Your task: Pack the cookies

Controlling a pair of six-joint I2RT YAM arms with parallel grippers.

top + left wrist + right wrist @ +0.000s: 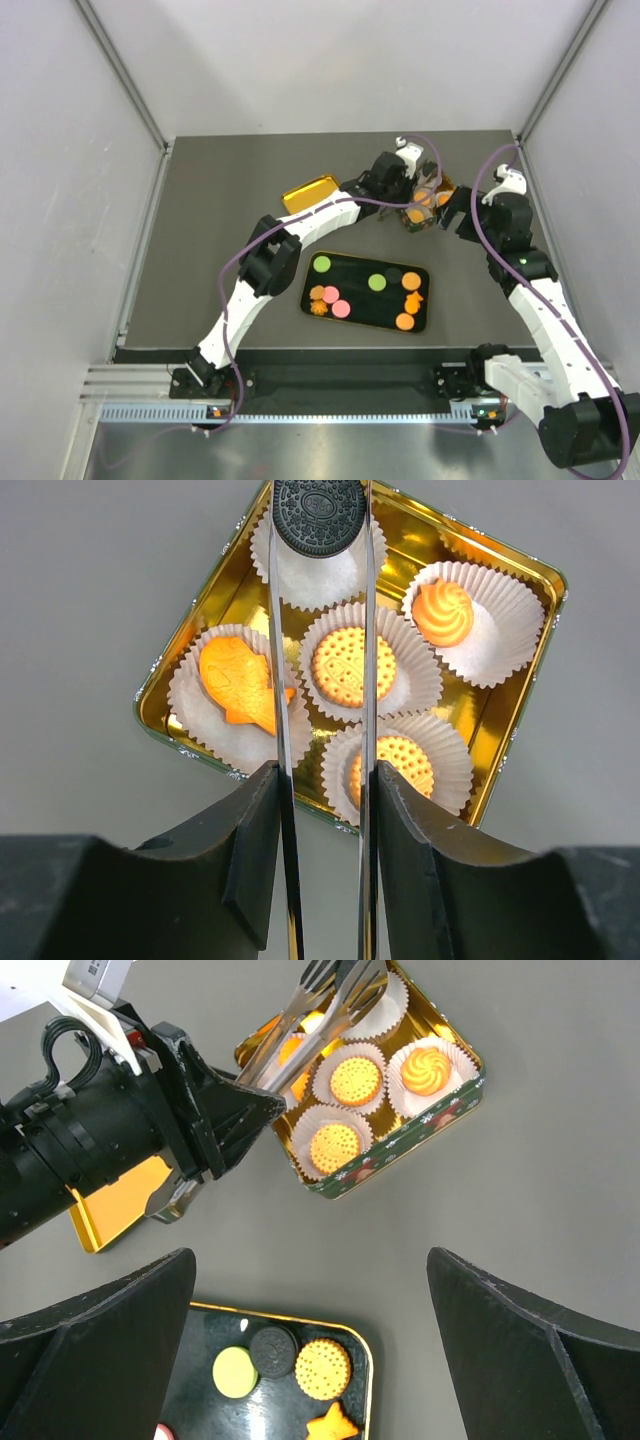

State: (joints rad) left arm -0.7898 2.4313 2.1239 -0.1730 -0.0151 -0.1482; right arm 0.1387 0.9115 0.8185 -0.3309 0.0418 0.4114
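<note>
The left gripper (325,775) is clenched on a pair of long metal tongs (283,730). The tong tips pinch a dark round sandwich cookie (319,515) at the top centre of the left wrist view, over an empty white crinkled paper cup (310,580) in the square gold tin (228,598); whether the cookie touches the paper I cannot tell. The other cups fully in view there are filled: a fish-shaped orange cookie (238,685) at the left, two round dotted biscuits (354,667) in the middle and lower part, and an orange swirl cookie (442,612) at the upper right. The right gripper (310,1290) is spread wide with nothing in it, above the grey worktop (520,1210) between the tin and the black rectangular tray (350,272), where more cookies (341,308) wait in the centre of the overhead view. The step in hand looks like setting the dark cookie into that cup. To do it well, centre it over the cup's floor rather than its pleated wall, lower it close to the paper, and only then ease the squeeze so it lands flat; drawing the tongs straight up afterwards should avoid snagging the paper
</note>
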